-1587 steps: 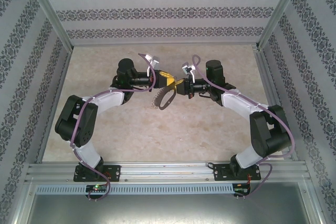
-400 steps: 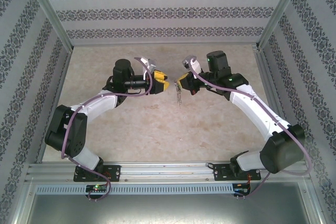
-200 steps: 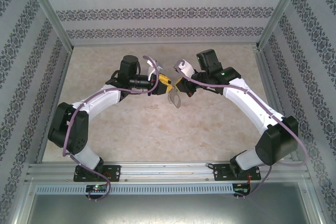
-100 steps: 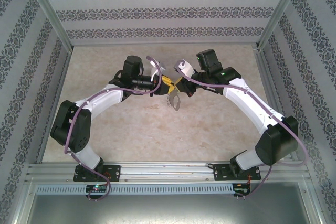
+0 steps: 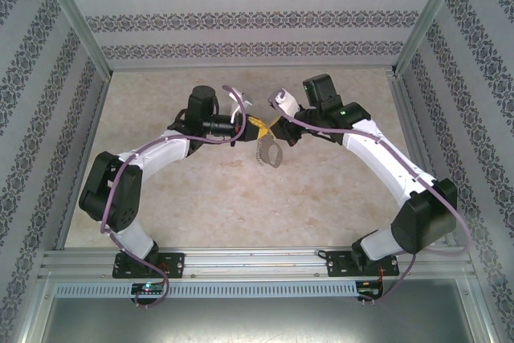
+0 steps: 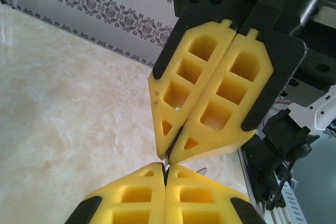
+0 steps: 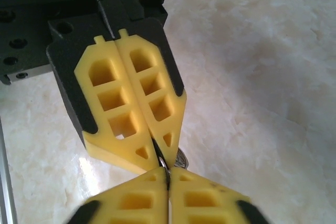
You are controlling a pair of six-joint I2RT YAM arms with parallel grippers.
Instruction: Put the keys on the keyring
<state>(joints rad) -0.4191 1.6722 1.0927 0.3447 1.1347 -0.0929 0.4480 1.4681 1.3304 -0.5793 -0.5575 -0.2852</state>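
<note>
Between two sets of yellow fingers, which meet tip to tip above the middle of the table (image 5: 201,206), I see a thin dark edge of the keyring (image 6: 167,163).

Left fingers (image 6: 131,198): pressed flat together, pinching that metal edge at their very tips.

Right fingers (image 7: 210,200): closed on the same strip from the opposite side, with only a hairline seam between them. A small grey piece of the loop shows just beside the tips.

Seen from above, the keyring (image 5: 271,155) hangs as a grey oval loop just on the near side of the meeting fingertips, clear of the table. A row of small pale bits runs along the side nearer the left arm (image 5: 152,154).

Left arm: bows outward from its base at the near left. Right arm (image 5: 377,150): mirrors it from the near right. A purple cable (image 5: 229,98) loops over each wrist.

Both bases sit on the aluminium rail (image 5: 257,261). Patterned walls (image 5: 241,18) enclose the table on three sides.
</note>
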